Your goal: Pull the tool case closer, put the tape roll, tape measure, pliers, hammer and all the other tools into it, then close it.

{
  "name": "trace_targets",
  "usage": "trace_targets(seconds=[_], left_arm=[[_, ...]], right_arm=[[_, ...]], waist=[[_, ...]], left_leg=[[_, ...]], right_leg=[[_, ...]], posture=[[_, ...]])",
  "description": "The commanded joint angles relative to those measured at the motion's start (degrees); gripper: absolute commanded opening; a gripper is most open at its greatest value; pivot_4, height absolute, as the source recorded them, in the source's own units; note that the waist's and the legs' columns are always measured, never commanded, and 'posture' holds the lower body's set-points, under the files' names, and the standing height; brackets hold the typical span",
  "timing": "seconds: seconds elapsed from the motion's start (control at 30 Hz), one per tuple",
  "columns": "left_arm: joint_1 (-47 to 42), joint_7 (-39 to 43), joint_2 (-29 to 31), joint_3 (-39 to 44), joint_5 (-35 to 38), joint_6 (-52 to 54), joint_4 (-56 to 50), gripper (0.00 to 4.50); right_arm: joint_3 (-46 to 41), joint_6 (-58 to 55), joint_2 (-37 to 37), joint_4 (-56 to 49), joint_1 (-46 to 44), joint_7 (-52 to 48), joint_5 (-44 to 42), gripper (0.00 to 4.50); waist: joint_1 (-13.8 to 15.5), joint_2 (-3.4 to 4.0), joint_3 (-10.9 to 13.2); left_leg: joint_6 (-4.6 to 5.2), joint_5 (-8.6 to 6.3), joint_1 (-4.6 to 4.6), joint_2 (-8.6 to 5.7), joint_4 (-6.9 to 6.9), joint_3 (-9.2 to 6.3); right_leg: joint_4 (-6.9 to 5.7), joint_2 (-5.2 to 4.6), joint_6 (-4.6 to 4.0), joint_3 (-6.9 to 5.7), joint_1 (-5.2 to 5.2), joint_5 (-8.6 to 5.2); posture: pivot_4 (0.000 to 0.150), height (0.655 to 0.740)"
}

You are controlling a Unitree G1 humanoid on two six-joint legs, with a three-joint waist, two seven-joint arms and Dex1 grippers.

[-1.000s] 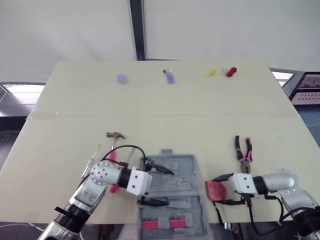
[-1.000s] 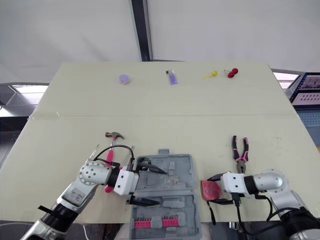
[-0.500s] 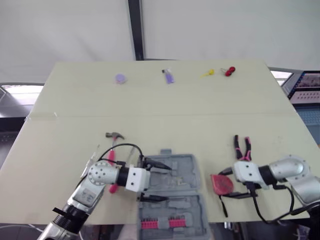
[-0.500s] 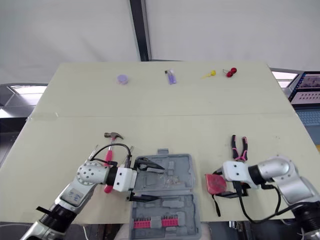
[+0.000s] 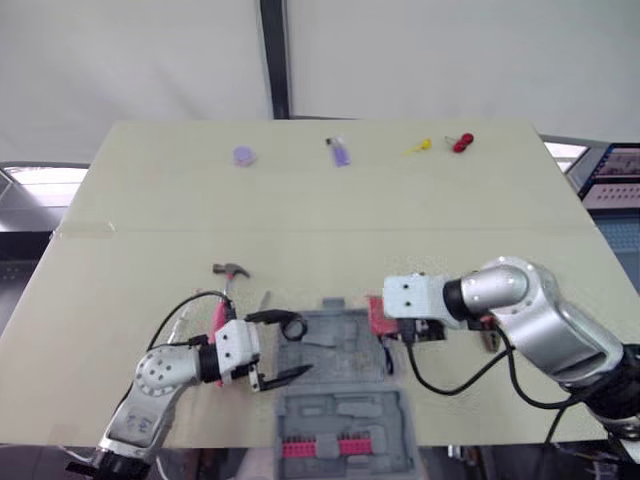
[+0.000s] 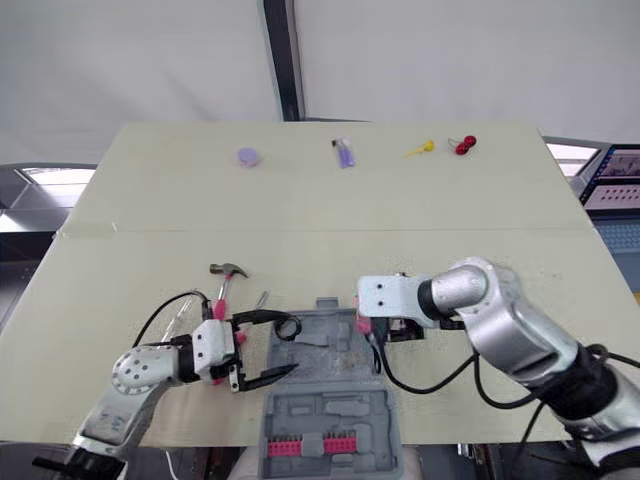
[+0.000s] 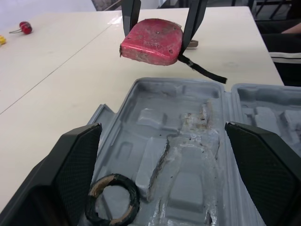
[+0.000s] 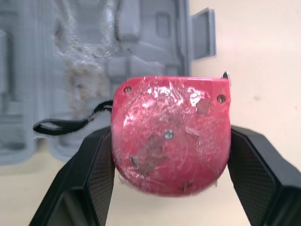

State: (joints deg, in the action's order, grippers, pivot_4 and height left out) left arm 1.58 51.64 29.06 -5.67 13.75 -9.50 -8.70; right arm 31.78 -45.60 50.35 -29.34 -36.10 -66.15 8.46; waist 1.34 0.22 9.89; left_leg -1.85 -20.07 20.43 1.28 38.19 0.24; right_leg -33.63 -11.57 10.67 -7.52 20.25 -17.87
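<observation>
The grey tool case [image 5: 345, 412] lies open at the table's near edge, with pink bits in its near half. My right gripper [image 5: 384, 322] is shut on the red tape measure [image 8: 171, 134], holding it just above the case's far right edge; its black strap [image 8: 60, 125] hangs down. My left gripper [image 5: 288, 346] is open over the case's left side, and the black tape roll [image 7: 113, 200] lies in the tray by one finger. The hammer [image 5: 229, 280] with its pink handle lies left of the case. The pliers are mostly hidden behind my right arm.
Along the far edge of the table lie a purple disc [image 5: 243, 156], a purple item [image 5: 340, 153], a yellow piece [image 5: 418, 147] and a red piece [image 5: 460, 143]. A thin screwdriver [image 5: 184, 316] lies by the hammer.
My right gripper has carried the tape measure left, from the table's right side to the case's edge. My left gripper has drawn back to the left of the case.
</observation>
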Motion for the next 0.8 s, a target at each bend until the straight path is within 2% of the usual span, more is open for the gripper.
trace_targets(seconds=[0.03, 0.37, 0.8], left_arm=[[1.02, -1.81, -0.94, 0.51, 0.23, -0.92, -1.78, 4.50], [0.88, -3.40, -1.76, -0.11, -0.75, -0.92, -2.68, 4.50], [1.48, -3.96, -1.51, -1.23, -0.87, -0.16, -4.45, 4.50]], right_arm=[[4.32, -2.78, -0.93, -1.94, -2.65, -0.24, 3.59, 2.92], [11.79, -2.03, -4.01, 0.56, -6.64, -0.57, 9.61, 2.92], [14.29, 2.97, -6.51, 4.88, -5.83, -1.00, 15.25, 2.92]], waist=[[-0.02, 0.00, 0.00], [-0.24, 0.00, 0.00], [-0.66, 0.00, 0.00]], left_leg=[[0.00, 0.00, 0.00, 0.00, -0.01, 0.01], [-0.01, 0.00, 0.03, 0.00, -0.03, 0.10], [-0.01, 0.00, 0.04, 0.00, -0.04, 0.12]], right_leg=[[0.00, 0.00, 0.00, 0.00, 0.01, 0.00], [-0.04, 0.00, 0.00, 0.05, 0.13, 0.00], [-0.04, 0.00, 0.00, 0.06, 0.16, 0.00]], posture=[[0.150, 0.7400], [0.150, 0.7400], [0.150, 0.7400]])
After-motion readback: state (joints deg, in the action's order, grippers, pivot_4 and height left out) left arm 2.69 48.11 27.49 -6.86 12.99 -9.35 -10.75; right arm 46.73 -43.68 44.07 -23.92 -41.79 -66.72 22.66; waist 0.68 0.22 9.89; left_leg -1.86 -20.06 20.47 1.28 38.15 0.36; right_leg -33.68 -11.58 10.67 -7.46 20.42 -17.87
